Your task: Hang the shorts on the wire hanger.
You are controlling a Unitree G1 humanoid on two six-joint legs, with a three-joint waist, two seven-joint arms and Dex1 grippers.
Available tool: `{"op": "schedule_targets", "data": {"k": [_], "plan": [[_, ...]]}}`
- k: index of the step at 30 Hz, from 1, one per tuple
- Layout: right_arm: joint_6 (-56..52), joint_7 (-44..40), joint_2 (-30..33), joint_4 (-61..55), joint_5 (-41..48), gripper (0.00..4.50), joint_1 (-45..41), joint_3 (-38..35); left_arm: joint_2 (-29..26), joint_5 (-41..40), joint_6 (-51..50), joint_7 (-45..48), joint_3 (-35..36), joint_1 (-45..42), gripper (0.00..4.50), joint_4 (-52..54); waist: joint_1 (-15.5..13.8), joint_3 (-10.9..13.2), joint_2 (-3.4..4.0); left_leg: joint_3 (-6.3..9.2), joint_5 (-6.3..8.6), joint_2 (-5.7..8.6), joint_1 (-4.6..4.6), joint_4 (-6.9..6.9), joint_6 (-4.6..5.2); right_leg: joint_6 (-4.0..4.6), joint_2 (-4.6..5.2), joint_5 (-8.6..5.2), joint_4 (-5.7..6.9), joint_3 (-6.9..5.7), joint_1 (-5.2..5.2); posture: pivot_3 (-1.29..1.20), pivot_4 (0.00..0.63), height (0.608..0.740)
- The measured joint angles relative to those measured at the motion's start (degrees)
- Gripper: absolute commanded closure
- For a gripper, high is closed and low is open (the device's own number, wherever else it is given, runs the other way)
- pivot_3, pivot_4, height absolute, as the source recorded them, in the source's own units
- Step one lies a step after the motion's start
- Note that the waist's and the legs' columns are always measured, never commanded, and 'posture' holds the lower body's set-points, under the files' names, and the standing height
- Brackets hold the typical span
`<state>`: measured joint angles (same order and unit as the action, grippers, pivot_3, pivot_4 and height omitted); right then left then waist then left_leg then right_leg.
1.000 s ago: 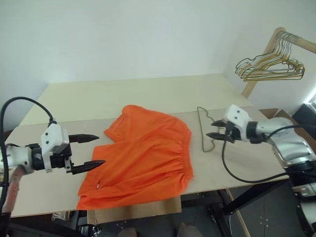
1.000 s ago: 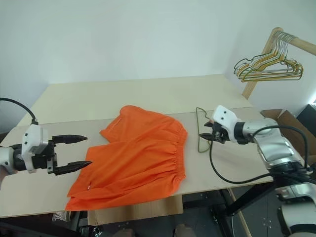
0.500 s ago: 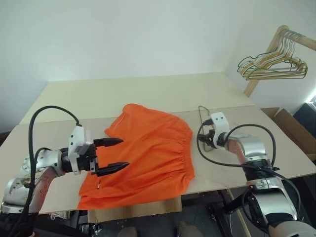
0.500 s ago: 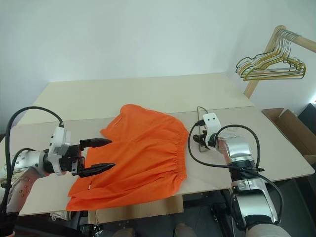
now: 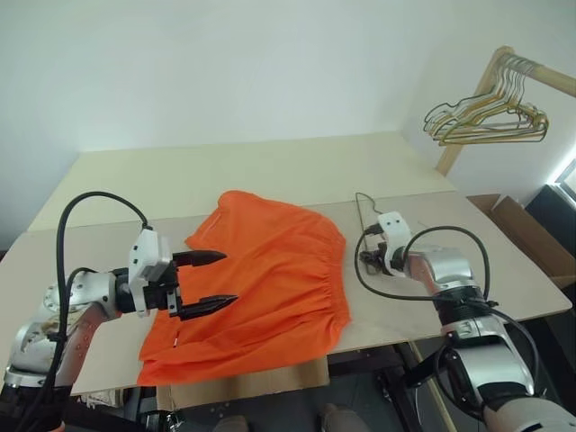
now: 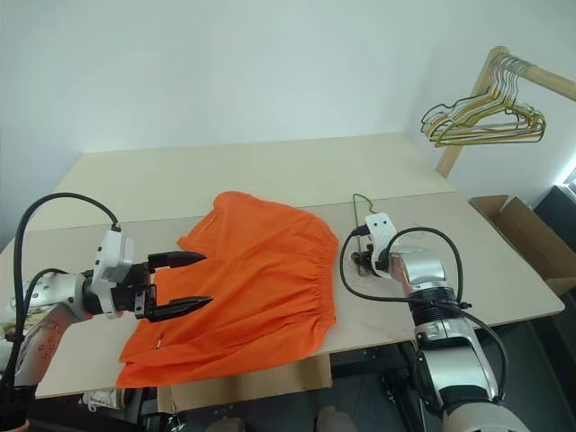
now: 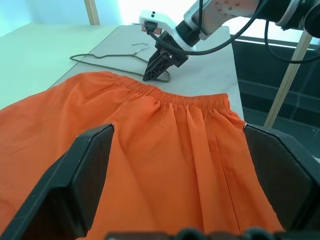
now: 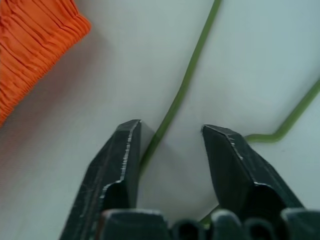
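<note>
One pair of orange shorts point(image 5: 261, 270), one green wire hanger point(image 5: 364, 236) lying flat, one bunch of gold hangers point(image 5: 486, 121), one cardboard box point(image 5: 522, 236).

left end effector point(image 5: 209, 281) spread wide | right end effector point(image 8: 170, 150) parted, angled down

Shorts point(image 5: 261, 279) seen as plain bright orange; wire hanger point(image 8: 182, 92) greenish-grey; table point(image 5: 225, 166) pale beige; rack hangers point(image 5: 486, 121) gold and tan.
</note>
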<state>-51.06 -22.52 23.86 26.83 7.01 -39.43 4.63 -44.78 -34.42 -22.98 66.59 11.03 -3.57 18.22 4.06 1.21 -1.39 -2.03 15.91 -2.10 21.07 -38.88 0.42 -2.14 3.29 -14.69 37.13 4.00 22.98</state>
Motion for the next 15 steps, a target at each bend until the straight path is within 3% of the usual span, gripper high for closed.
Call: {"op": "schedule_targets", "data": {"k": [4, 5, 15], "plan": [[-0.04, 0.05, -0.26, 0.2, -2.28, 4.35, -0.19, 1.49, 0.05, 0.63, 0.96, -0.01, -0.76, -0.09, 0.0, -0.01, 0.08, -0.3, -0.1, 0.0, 0.0, -0.03, -0.02, 0.02, 0.0, -0.01, -0.03, 0.0, -0.02, 0.0, -0.01, 0.0, 0.0, 0.74], [-0.06, 0.04, -0.46, 0.33, -2.44, 4.49, -0.23, 1.51, 0.11, 0.66, 1.13, -0.01, -0.89, -0.09, 0.0, -0.01, 0.09, -0.35, -0.13, 0.01, 0.0, -0.03, -0.05, 0.03, 0.0, 0.0, -0.04, 0.0, -0.02, 0.0, -0.04, 0.0, 0.0, 0.74], [0.86, 0.82, -1.25, 1.71, -4.83, 4.49, 0.01, 0.75, 1.07, 1.09, 1.87, -0.39, -1.25, -1.0, 0.0, -0.76, -0.04, -0.38, -0.18, 0.03, 0.02, -0.03, -0.79, 0.15, 0.0, -0.05, -0.03, -0.06, -0.17, -0.05, -0.83, -0.01, 0.0, 0.74]]}}
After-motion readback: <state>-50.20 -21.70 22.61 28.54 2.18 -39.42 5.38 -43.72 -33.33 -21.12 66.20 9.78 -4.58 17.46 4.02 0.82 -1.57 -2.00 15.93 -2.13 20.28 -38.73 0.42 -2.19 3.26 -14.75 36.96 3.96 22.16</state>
